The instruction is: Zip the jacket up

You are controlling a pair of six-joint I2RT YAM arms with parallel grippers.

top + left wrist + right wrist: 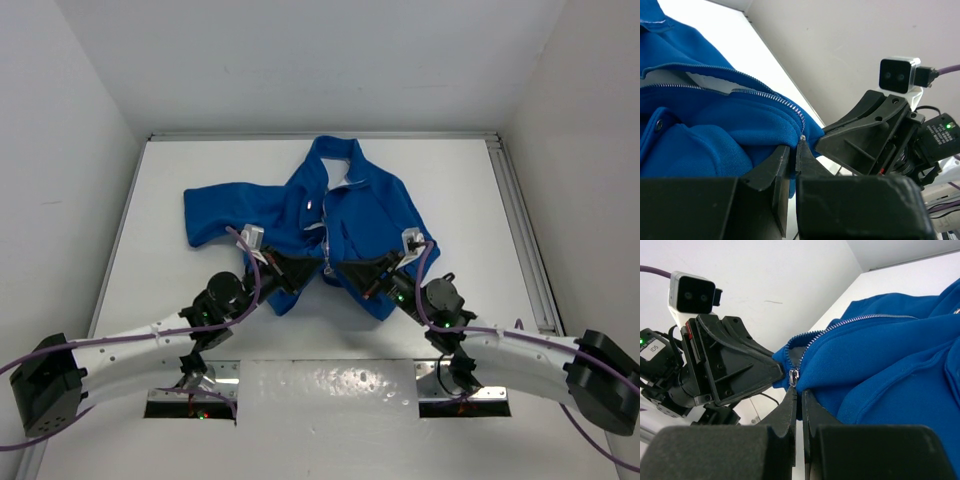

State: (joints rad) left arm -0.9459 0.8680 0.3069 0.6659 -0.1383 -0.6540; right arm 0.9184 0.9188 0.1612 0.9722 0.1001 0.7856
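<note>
The royal-blue jacket (360,205) lies flat mid-table, collar away from me, its silver zipper (327,228) open down the front. Both grippers meet at the bottom hem. My left gripper (311,272) is shut on the hem's left side, pinching the bottom end of the zipper teeth (790,104) in the left wrist view, where the gripper (799,146) and jacket (715,135) show close up. My right gripper (343,268) is shut on the hem's right side; in the right wrist view the gripper (799,391) grips the fabric (880,355) just below the zipper slider (793,376).
A sleeve (215,212) spreads to the left. A metal rail (520,235) runs along the table's right edge, and walls close in on three sides. A shiny plate (330,385) lies between the arm bases. Each wrist view shows the other gripper close by (865,135) (735,365).
</note>
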